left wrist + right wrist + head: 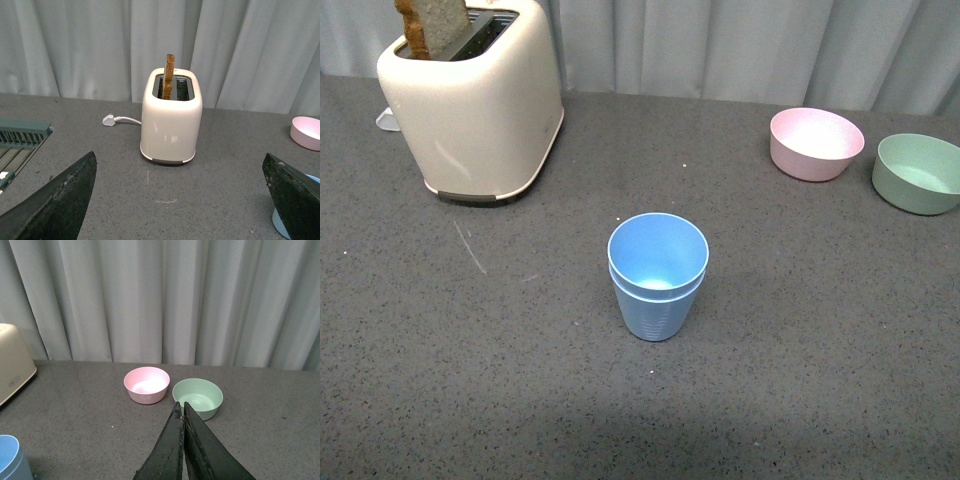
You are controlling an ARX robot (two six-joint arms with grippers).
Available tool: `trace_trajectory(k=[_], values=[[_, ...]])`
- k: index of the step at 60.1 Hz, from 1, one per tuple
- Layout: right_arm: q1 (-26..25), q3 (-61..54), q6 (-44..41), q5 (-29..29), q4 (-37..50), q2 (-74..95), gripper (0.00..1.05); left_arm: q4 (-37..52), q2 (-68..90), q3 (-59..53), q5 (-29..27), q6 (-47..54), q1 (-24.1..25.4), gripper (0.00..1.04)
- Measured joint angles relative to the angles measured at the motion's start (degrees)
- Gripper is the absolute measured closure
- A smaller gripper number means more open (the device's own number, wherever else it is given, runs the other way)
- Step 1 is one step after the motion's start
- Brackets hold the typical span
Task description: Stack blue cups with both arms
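a: where are the blue cups [657,275]?

b: nested, one inside the other, upright on the grey speckled surface [800,360]. the inner rim sits a little above the outer rim, and fine ridges show on the lower wall of the outer one. nothing is touching them.

a: what is around the cups?

b: taking the cups as the landmark: the cream toaster [472,100] stands well apart, further back and to the left, with a slice of brown bread [432,25] sticking up out of its slot. the pink bowl [816,143] is further back and to the right, and the green bowl [919,173] is just beside the pink one, further right again. a pale curtain [740,45] hangs behind the surface.

a: and the left tool [182,200]?

b: in the left wrist view its two black fingers [57,202] stand wide apart with nothing between them, and the toaster with its white plug and cord [120,120] is seen through the gap. a sliver of blue cup shows beside the one finger, and a grey-green slatted rack [22,137] lies at the picture's edge.

a: the right tool [183,450]?

b: its fingers are pressed together, gripping nothing, pointing toward the green bowl. the cups show only as a blue rim in the corner of that view, well apart from the tool.

a: are the arms in the front view?

b: no, neither one.
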Motion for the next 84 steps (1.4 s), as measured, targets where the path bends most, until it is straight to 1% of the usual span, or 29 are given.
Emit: trace_trajectory(k=[36,37,38,41,54,59,60,62,65,73,76,80,83,84], values=[[0.0,0.0,0.0,0.0,-12.0,-12.2,1.04,0.0,0.0,0.0,0.0,0.0,0.0,0.07],[0.0,0.0,0.0,0.0,-13.4,-13.5,1.04,0.0,0.0,0.0,0.0,0.0,0.0,0.07],[0.0,0.1,0.0,0.0,-16.8,-15.7,1.04,0.0,0.0,0.0,0.0,0.0,0.0,0.07],[0.0,0.0,0.0,-0.1,-21.2,-19.3,1.04,0.0,0.0,0.0,0.0,0.0,0.0,0.07],[0.0,0.0,-0.1,-0.2,-22.0,-21.8,1.03,0.0,0.0,0.0,0.0,0.0,0.0,0.07],[0.0,0.0,0.0,-0.2,-22.0,-21.8,0.88,0.0,0.0,0.0,0.0,0.0,0.0,0.07],[0.0,0.0,0.0,-0.2,-22.0,-21.8,0.86,0.0,0.0,0.0,0.0,0.0,0.0,0.07],[0.0,0.0,-0.1,-0.2,-22.0,-21.8,0.79,0.0,0.0,0.0,0.0,0.0,0.0,0.07],[0.0,0.0,0.0,-0.2,-22.0,-21.8,0.72,0.0,0.0,0.0,0.0,0.0,0.0,0.07],[0.0,0.0,0.0,-0.2,-22.0,-21.8,0.47,0.0,0.0,0.0,0.0,0.0,0.0,0.07],[0.0,0.0,0.0,-0.2,-22.0,-21.8,0.4,0.0,0.0,0.0,0.0,0.0,0.0,0.07],[0.0,0.0,0.0,-0.2,-22.0,-21.8,0.23,0.0,0.0,0.0,0.0,0.0,0.0,0.07],[0.0,0.0,-0.1,-0.2,-22.0,-21.8,0.12,0.0,0.0,0.0,0.0,0.0,0.0,0.07],[0.0,0.0,0.0,-0.2,-22.0,-21.8,0.1,0.0,0.0,0.0,0.0,0.0,0.0,0.07]])
